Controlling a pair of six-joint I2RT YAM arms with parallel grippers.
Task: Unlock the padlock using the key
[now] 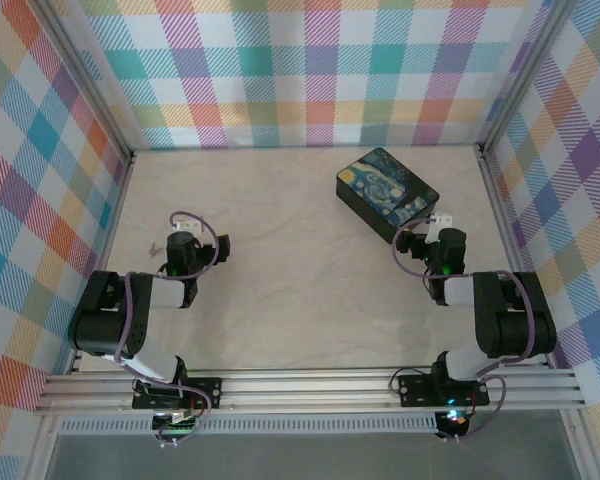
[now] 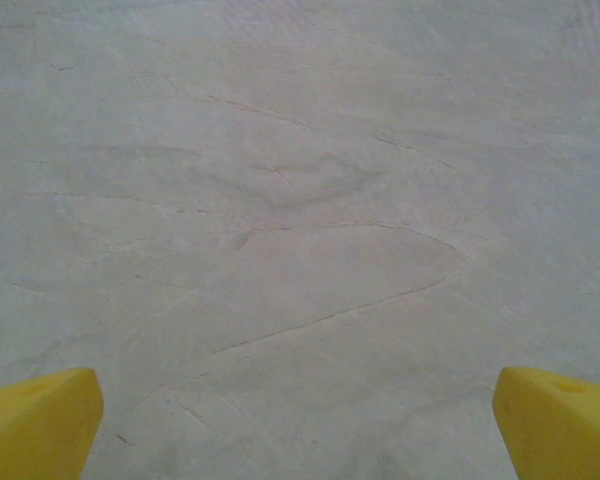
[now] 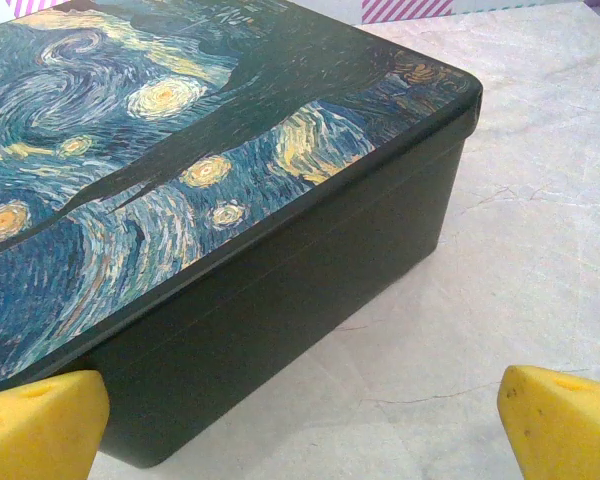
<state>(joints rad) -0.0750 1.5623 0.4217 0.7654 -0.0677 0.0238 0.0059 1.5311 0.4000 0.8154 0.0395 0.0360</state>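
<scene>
Broad stretch of pale, veined desk (image 1: 300, 300) lying free between the 2 arms, hemmed on 3 sides by plaid walls (image 1: 310, 70) and along the near edge by aluminium rails (image 1: 310, 392). Far right part taken up by a black box (image 1: 387, 193) with a swirly blue-and-yellow lid, set askew to the walls, with a narrow strip of desk between it and the right wall. Right end effector (image 1: 435, 232) just beside the box's near right side, spread wide and holding nothing. From the right wrist, that end effector (image 3: 300, 425) with yellow fingertips (image 3: 40, 425) low at both corners, the box (image 3: 230, 200) close ahead on the left with a rounded corner and dark side wall, bare desk to the right. Left end effector (image 1: 183, 235) on the left half, likewise spread wide and empty. From its own wrist, left end effector (image 2: 300, 430) above bare, vein-marked desk, yellow fingertips (image 2: 35, 425) far apart. Flat brownish mark on the desk just left of the left end effector, near the left wall and well apart from the box.
</scene>
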